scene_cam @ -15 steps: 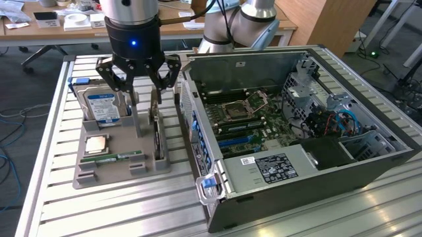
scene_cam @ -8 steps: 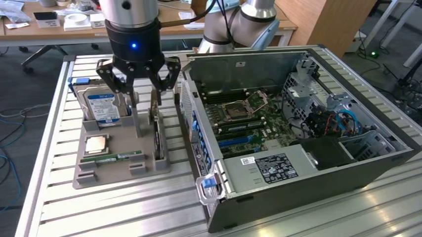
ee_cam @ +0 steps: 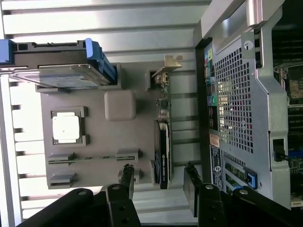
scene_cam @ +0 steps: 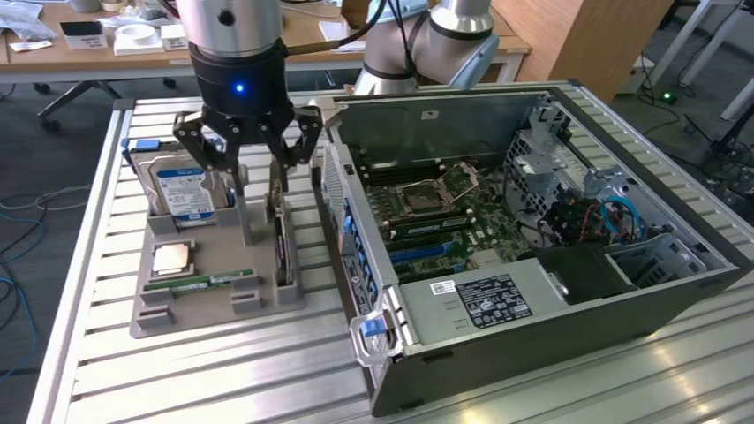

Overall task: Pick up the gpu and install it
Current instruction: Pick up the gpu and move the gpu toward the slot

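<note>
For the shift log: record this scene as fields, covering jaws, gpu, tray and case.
jaws: open, over the gpu, not closed on it
gpu: upright on edge in the tray, on the side nearest the case
other tray items: hard drive, cpu, memory stick
case: open, on the exterior view's right of the tray, motherboard exposed
task state: gpu not yet picked up, not installed
</note>
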`<state>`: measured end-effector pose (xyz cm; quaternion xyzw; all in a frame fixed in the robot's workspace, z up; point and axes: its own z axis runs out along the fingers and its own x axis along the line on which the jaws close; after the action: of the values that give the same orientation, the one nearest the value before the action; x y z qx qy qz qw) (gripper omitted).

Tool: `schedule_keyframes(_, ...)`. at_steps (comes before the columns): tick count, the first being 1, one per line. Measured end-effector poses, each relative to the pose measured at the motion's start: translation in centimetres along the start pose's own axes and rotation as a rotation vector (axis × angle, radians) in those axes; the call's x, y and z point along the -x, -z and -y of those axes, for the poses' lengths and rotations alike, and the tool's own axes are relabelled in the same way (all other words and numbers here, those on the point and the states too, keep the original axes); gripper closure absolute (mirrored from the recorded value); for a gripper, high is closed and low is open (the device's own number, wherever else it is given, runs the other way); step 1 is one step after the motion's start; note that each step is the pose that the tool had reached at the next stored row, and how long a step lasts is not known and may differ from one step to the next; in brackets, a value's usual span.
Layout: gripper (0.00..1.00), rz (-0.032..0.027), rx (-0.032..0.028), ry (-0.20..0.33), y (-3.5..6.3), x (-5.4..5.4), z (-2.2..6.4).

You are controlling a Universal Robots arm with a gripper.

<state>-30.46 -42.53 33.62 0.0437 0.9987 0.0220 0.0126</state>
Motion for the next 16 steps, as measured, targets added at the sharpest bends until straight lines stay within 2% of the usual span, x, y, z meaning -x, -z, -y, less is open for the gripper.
schedule_keyframes(6,0.45,-0.0001,0.0,0.0,-0.75,-0.05,0.02)
schedule_keyframes(16,0.45,0.0,0.0001,0.0,-1.07,-0.06,0.03)
